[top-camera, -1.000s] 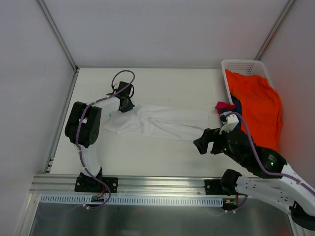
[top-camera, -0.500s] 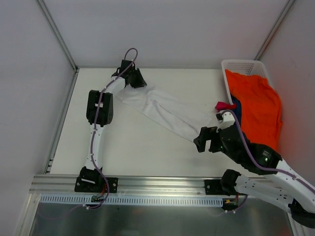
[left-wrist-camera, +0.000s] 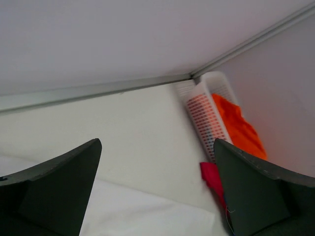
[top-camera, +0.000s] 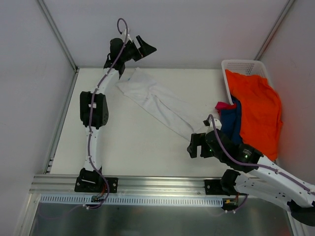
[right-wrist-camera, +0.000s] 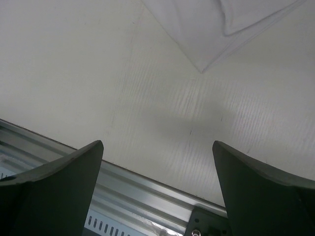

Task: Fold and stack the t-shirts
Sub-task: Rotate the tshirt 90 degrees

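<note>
flattening step, i think: the white trousers lie on the table (top-camera: 133, 145); left tool (top-camera: 140, 49) and right tool (top-camera: 196, 144) are spread, empty. next: grip an edge to fold.

Plain white table (top-camera: 147, 157), matte, faint ribbed lines showing up close. Got a white plastic lattice basket (top-camera: 244, 64) parked in the far right corner, pushed up near the right wall (top-camera: 295, 59). Boxed in by pale panels (top-camera: 162, 29) on three sides, with thin metal strips (top-camera: 56, 32) running up the corner joints. Along the near edge, a silver aluminium rail (top-camera: 162, 184), then a white slotted strip (top-camera: 147, 200) just below it and shiny sheet metal (top-camera: 157, 221) under that.
</note>
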Controlling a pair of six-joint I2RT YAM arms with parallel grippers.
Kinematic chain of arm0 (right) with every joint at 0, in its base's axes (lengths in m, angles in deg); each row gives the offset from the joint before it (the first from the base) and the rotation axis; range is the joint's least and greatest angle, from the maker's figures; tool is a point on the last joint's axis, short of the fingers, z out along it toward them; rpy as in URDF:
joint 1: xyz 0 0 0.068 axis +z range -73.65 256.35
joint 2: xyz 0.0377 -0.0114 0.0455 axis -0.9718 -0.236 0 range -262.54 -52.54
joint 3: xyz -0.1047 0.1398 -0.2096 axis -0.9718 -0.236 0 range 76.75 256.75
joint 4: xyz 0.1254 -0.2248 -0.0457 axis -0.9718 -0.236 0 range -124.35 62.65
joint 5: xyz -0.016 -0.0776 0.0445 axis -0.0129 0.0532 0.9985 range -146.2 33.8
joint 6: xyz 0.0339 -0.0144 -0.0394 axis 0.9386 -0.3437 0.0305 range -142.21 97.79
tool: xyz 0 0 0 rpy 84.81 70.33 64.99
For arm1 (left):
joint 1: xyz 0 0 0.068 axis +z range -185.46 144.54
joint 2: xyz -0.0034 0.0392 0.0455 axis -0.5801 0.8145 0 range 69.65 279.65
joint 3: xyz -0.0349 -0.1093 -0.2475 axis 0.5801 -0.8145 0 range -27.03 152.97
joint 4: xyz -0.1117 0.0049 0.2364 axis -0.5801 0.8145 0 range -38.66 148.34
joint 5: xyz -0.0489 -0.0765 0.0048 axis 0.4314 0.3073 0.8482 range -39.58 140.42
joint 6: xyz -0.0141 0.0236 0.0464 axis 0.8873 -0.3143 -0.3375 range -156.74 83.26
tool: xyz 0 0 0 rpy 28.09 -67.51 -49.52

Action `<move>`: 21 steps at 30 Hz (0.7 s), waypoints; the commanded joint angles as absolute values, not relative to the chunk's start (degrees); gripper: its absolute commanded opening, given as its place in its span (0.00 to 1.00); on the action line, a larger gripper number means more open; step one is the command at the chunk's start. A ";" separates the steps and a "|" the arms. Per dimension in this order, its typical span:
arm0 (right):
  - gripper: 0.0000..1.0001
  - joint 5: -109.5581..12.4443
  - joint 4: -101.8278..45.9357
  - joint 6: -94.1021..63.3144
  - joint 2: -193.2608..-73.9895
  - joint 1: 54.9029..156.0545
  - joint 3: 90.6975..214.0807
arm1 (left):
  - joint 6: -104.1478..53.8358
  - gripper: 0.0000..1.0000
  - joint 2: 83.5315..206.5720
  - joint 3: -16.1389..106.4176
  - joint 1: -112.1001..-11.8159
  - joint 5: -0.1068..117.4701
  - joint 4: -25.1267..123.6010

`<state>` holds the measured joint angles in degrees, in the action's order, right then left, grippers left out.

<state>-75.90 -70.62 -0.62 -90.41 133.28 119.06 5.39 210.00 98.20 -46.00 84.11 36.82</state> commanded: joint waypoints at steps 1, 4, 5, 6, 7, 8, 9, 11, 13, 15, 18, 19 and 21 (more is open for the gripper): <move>0.98 -73.25 -65.85 1.70 -90.43 133.22 118.16 | 9.14 0.99 192.80 94.19 -48.55 89.35 24.44; 0.98 -73.77 -65.93 1.61 -89.37 133.39 118.67 | 6.69 0.99 183.75 81.03 -51.97 89.01 25.58; 0.98 -74.82 -66.98 1.52 -89.02 133.31 119.03 | 5.64 0.99 178.94 72.37 -53.11 87.79 26.37; 0.98 -75.53 -67.69 1.52 -88.50 133.39 119.47 | 4.84 0.99 176.89 67.50 -54.43 83.51 26.47; 0.98 -76.06 -68.48 1.61 -87.19 133.39 119.73 | 3.27 0.99 174.96 63.28 -57.05 81.73 26.29; 0.98 -77.02 -70.05 1.87 -86.56 133.31 120.43 | 3.25 0.99 172.68 55.40 -58.38 79.71 25.68; 0.98 -77.46 -70.67 1.87 -85.77 133.30 120.61 | 4.30 0.99 172.22 52.19 -59.62 77.77 24.89; 0.98 -78.34 -72.96 2.31 -83.24 133.30 121.14 | 5.36 0.95 173.09 45.61 -63.66 77.32 22.43; 0.98 -78.70 -75.15 3.10 -80.16 133.30 121.23 | 5.37 0.85 176.15 42.51 -68.21 75.57 22.34; 0.99 -79.22 -76.65 4.15 -77.87 133.30 121.14 | 5.10 0.80 178.62 41.62 -71.39 73.72 22.34; 0.99 -79.66 -79.55 5.03 -73.40 133.30 120.88 | 3.62 0.72 183.63 43.01 -76.65 70.99 22.60; 0.99 -79.75 -81.04 5.65 -72.50 133.30 120.79 | 3.35 0.72 185.90 44.67 -77.81 69.59 23.38; 0.98 -79.67 -82.19 6.27 -70.14 133.31 120.70 | 2.99 0.72 188.20 46.79 -80.44 69.23 24.27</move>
<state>-78.26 -77.59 3.94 -72.88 133.28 118.95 5.48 189.19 42.16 -76.78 72.64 26.50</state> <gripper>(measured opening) 0.985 0.717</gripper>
